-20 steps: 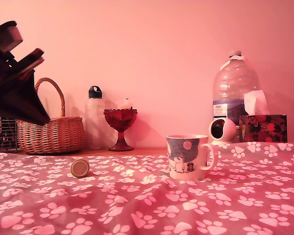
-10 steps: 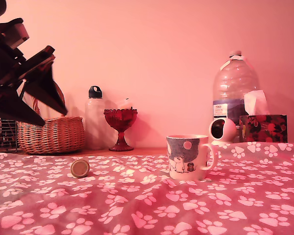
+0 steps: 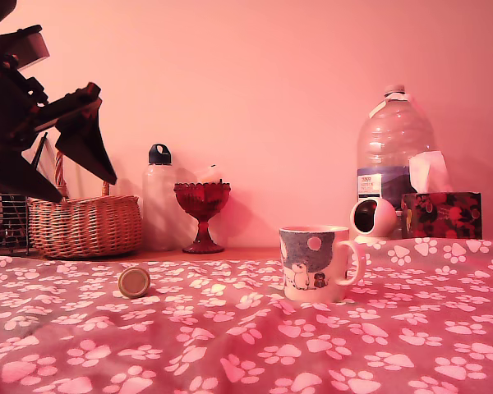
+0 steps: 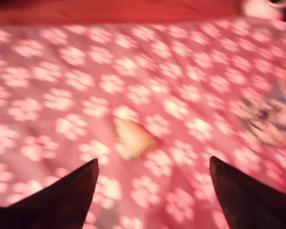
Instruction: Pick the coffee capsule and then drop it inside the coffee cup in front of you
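The coffee capsule (image 3: 134,281) lies on its side on the paw-print cloth, at the exterior view's left. In the wrist view the capsule (image 4: 133,140) shows blurred, ahead of the fingers. The coffee cup (image 3: 319,263), white with a blue-grey dotted band and bear figures, stands near the middle, handle toward the exterior view's right. Its blurred side shows in the wrist view as the cup (image 4: 271,119). My gripper (image 3: 78,185) hangs high at the exterior view's far left, well above the capsule. It is open, with nothing between its dark fingers (image 4: 66,198).
Along the back stand a wicker basket (image 3: 86,222), a white bottle (image 3: 158,201), a red glass goblet (image 3: 202,215), a large water bottle (image 3: 393,160), a small round white device (image 3: 373,217) and a tissue box (image 3: 440,213). A wire rack (image 3: 2,226) sits behind my arm.
My arm has swung up and toward the exterior view's right over the basket, and the gripper's fingers have spread apart. Capsule and cup have not moved.
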